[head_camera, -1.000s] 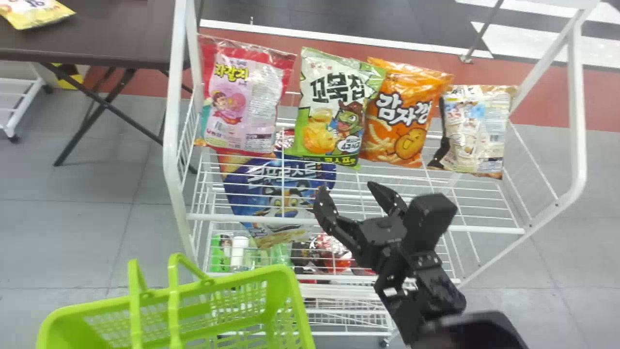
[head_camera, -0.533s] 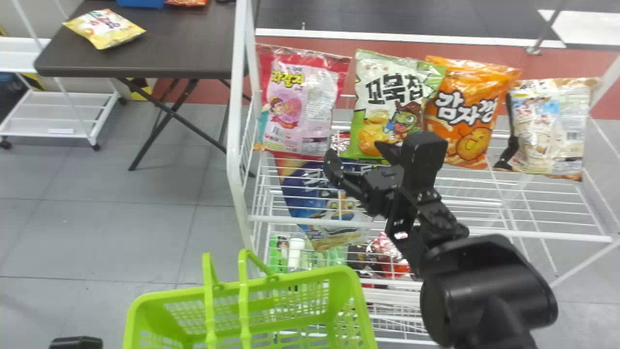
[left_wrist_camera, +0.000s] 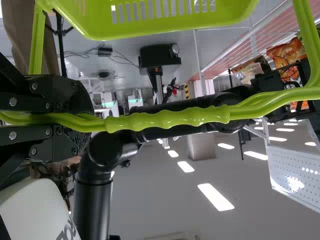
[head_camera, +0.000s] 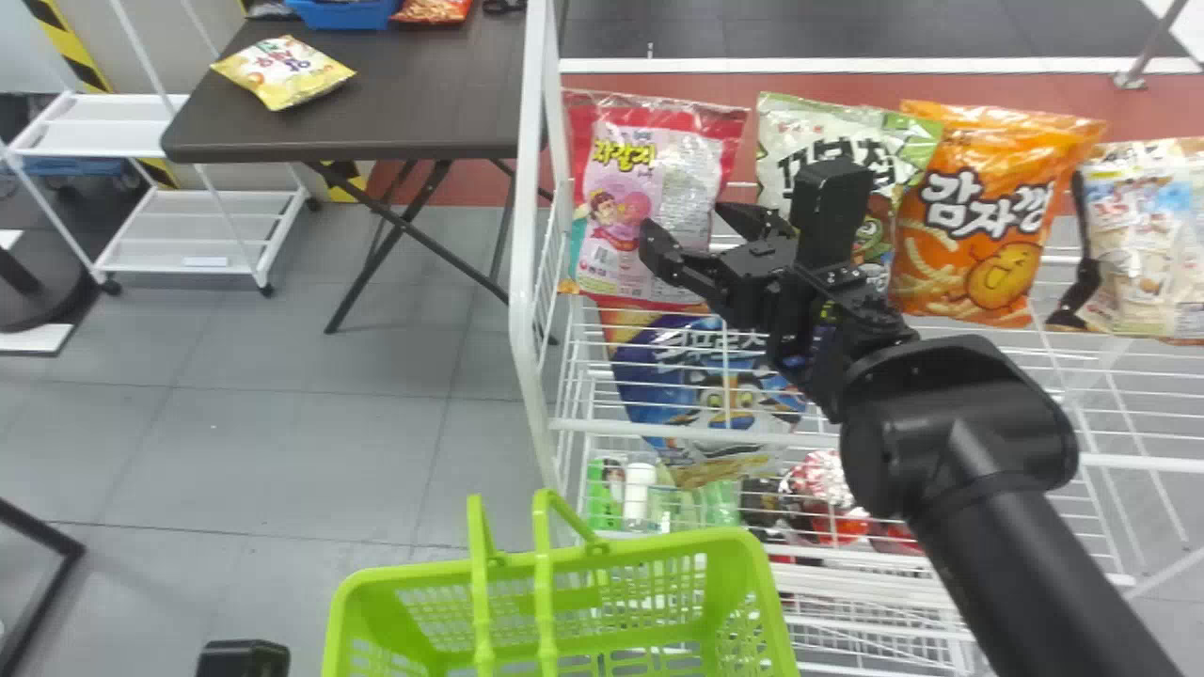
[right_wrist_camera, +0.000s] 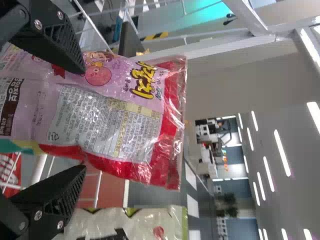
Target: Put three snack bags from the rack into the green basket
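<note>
Head view: toward twelve o'clock the right claw gapes by the pink snack bag and should centre, then pinch gently; toward six is the green basket, clasped by the left claw.

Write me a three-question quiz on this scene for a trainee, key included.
1. True or false: the right gripper is open near the pink snack bag.
2. What does the left gripper hold?
a) a snack bag
b) the green basket's handles
c) the rack
3. Fill in: in the head view, the orange snack bag is to the ____ of the green-and-white bag.

Key: 1 true; 2 b; 3 right
</note>
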Motion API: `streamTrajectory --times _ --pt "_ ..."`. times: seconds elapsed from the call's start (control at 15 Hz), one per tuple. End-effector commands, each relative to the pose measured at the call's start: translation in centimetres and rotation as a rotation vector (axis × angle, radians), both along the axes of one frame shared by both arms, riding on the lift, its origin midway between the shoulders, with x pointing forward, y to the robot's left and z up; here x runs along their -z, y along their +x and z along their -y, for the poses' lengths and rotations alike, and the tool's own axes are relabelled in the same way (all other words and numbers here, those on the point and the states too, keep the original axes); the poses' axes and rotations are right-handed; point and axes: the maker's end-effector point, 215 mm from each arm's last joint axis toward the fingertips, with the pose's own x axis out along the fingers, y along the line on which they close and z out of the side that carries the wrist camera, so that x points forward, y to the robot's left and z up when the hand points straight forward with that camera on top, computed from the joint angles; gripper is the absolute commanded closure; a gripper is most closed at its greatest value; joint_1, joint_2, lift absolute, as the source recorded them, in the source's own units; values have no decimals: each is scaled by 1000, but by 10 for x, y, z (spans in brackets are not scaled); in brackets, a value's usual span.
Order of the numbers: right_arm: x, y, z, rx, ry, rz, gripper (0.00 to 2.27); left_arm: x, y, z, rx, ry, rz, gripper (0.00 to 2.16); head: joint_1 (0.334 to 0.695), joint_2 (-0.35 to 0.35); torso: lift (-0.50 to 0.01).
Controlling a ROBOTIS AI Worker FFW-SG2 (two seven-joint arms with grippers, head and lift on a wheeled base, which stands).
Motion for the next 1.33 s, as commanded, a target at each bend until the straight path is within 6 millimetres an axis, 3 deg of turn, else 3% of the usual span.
streamTrajectory --times 0.0,0.07,0.2,0.47,0.73,0.93,1.27 --pt "11 1 -9 -43 41 -46 610 -1 0 -2 -4 -7 -3 2152 695 108 0" --pt "11 0 -11 -60 44 -48 961 0 0 -3 -6 -6 -4 2152 695 115 0" --pt "14 -2 -11 -51 42 -54 2111 0 1 -3 -6 -6 -4 2152 695 129 0" --pt "5 -19 -7 -26 58 -24 2246 1 1 -7 -9 -10 -10 2152 695 128 0" --pt "-23 -61 1 7 103 14 2246 0 10 -13 -25 -15 2 2152 695 133 0" --pt "-45 -102 51 78 128 -17 2246 -2 27 -17 -37 -10 36 2152 695 124 0" --pt "-63 -202 97 85 166 -172 2246 0 57 -22 -53 -8 76 2152 695 30 0"
